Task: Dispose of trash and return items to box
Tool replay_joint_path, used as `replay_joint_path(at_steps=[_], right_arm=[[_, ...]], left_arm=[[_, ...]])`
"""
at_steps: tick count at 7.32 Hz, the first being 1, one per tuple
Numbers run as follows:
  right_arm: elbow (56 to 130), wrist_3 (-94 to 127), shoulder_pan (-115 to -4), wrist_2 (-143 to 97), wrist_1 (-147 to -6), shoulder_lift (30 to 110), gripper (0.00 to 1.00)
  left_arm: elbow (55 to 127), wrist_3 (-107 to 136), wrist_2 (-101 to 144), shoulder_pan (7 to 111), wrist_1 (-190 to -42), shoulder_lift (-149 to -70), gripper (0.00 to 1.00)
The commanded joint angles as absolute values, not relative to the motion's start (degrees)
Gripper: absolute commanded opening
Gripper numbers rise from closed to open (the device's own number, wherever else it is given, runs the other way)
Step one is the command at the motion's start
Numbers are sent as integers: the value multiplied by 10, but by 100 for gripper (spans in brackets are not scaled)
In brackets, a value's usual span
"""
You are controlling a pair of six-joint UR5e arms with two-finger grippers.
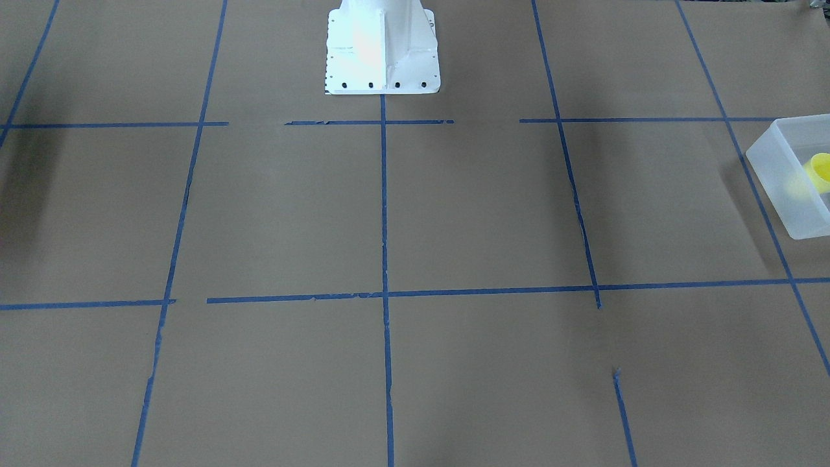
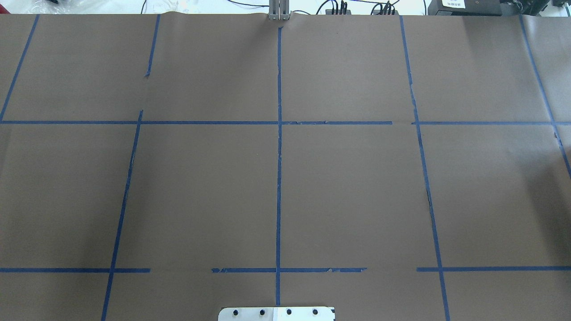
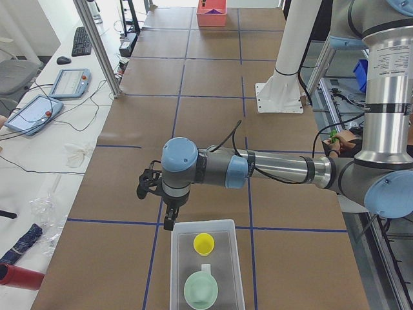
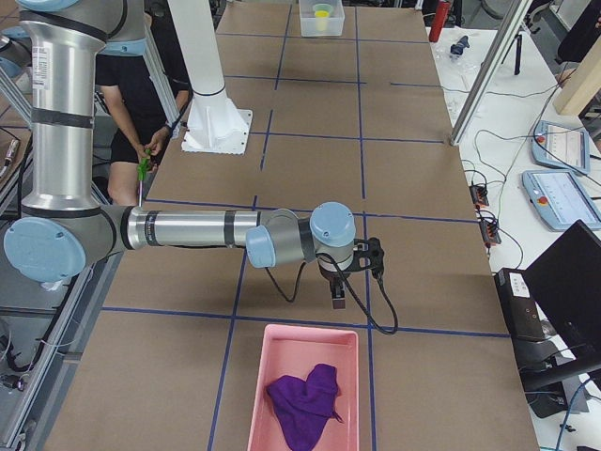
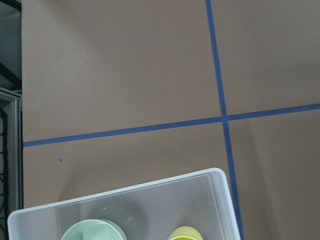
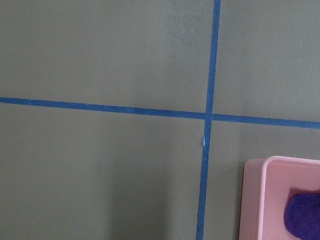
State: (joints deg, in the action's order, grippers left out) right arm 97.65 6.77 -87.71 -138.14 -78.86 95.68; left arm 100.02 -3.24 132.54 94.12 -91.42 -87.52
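Observation:
The frosted-white box point(image 3: 223, 261) stands on the brown table at the robot's left end. The yellow cup point(image 3: 204, 243) and the mint-green bowl point(image 3: 201, 290) sit inside it. The left wrist view looks down on the box's far wall point(image 5: 165, 197), with the bowl point(image 5: 92, 231) and cup point(image 5: 185, 234) at its bottom edge. The front-facing view shows the box point(image 1: 778, 178) and cup point(image 1: 821, 170) at its right edge. My left gripper point(image 3: 169, 219) hangs just beyond the box's far end. My right gripper point(image 4: 338, 295) hangs just beyond a pink bin. I cannot tell whether either is open or shut.
A pink bin point(image 4: 257, 390) holding a purple cloth point(image 4: 306, 396) stands at the robot's right end; it also shows in the right wrist view point(image 6: 256, 200). The white robot base point(image 1: 382, 52) stands mid-table. A person point(image 4: 141, 85) stands behind the robot. Tablets and cables lie along the far side.

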Motion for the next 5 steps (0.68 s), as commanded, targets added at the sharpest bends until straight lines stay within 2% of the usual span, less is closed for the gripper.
replay_joint_path(at_steps=[1,5], right_arm=[[975,68,-877,-1384,-789,958,100],[968,68,-877,-1383,-795,961,100]], left_arm=[[1013,2,1330,911,-908,-877,100],[979,-1,1330,911,-911,-875,100]])
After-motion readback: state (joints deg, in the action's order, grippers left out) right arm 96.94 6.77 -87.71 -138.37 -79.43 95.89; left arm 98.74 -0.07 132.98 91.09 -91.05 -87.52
